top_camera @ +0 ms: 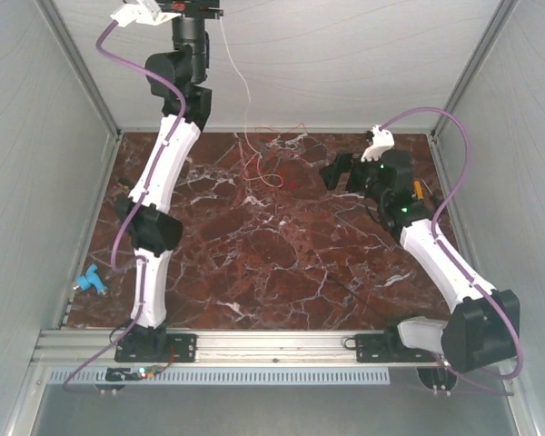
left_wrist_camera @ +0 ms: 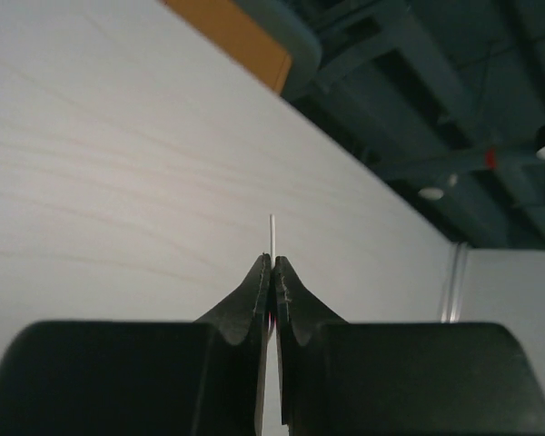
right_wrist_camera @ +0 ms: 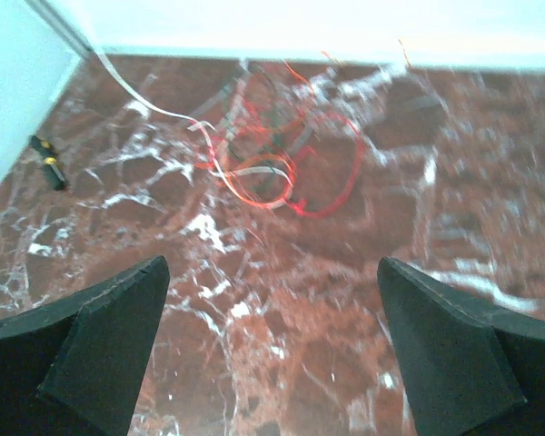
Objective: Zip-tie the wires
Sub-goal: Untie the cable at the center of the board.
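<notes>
**While my left gripper [left_wrist_camera: 272,265] pinches one white strand, my right gripper [right_wrist_camera: 272,265] stands wide beside the wires [top_camera: 265,171]**

As the overhead view shows it, the wires lie in a loose red, orange and white tangle on the marble table [top_camera: 254,263], toward its far edge. All places below are given from that tangle.

Left arm: raised high, above and beyond the tangle, against the back wall. My fingers are pressed together on a white strand [left_wrist_camera: 272,225], and its tip pokes out just past the fingertips. Seen from overhead, the strand hangs from the gripper down into the tangle.

Right arm: the gripper is held well above the marble, just right of the tangle and pointing at it. The fingers are spread wide with nothing between them, and they are clear of the wires. In its wrist view the tangle lies ahead, roughly centred between the two fingers.

Zip tie: I cannot pick it out with certainty in any view.

Other items: a yellow-and-black screwdriver [right_wrist_camera: 50,162] lies well left of the tangle in the right wrist view, near a wall. A small blue object [top_camera: 91,282] sits well apart, to the near left, at the table's edge.
</notes>
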`<state>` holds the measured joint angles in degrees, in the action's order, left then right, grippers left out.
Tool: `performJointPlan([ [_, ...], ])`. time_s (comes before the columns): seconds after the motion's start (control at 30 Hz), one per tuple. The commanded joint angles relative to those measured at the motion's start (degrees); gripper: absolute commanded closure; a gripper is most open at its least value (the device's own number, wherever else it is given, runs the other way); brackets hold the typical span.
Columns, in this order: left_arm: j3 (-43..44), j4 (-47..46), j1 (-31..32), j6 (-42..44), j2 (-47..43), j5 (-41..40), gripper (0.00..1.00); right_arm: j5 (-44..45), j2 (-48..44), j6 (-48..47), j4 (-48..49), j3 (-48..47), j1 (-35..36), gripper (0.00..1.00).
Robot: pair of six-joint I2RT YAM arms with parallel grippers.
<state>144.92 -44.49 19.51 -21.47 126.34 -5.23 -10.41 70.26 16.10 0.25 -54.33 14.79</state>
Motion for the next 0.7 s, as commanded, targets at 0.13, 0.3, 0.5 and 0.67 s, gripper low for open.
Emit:
performJointPlan([
  [0.13, 2.12, -9.22, 0.1, -8.85, -6.82, 2.07, 1.0, -9.44, 5.85, -10.9, 21.94, -6.88, 6.51, 0.02],
  [0.3, 1.03, -8.71, 0.09, -12.36, -10.98, 2.73, 1.0, -14.53, 14.45, -15.05, 27.46, -13.87, 9.84, 0.02],
  [0.5, -2.58, -8.11, 0.32, -13.17, -15.77, 4.15, 1.0, -17.2, 25.35, -20.67, 33.75, -18.99, 13.92, 0.04],
  [0.67, -2.93, -6.08, 0.27, -13.47, -17.69, 4.74, 1.0, -22.8, 32.77, -21.2, 36.15, -23.49, 15.89, 0.1],
])
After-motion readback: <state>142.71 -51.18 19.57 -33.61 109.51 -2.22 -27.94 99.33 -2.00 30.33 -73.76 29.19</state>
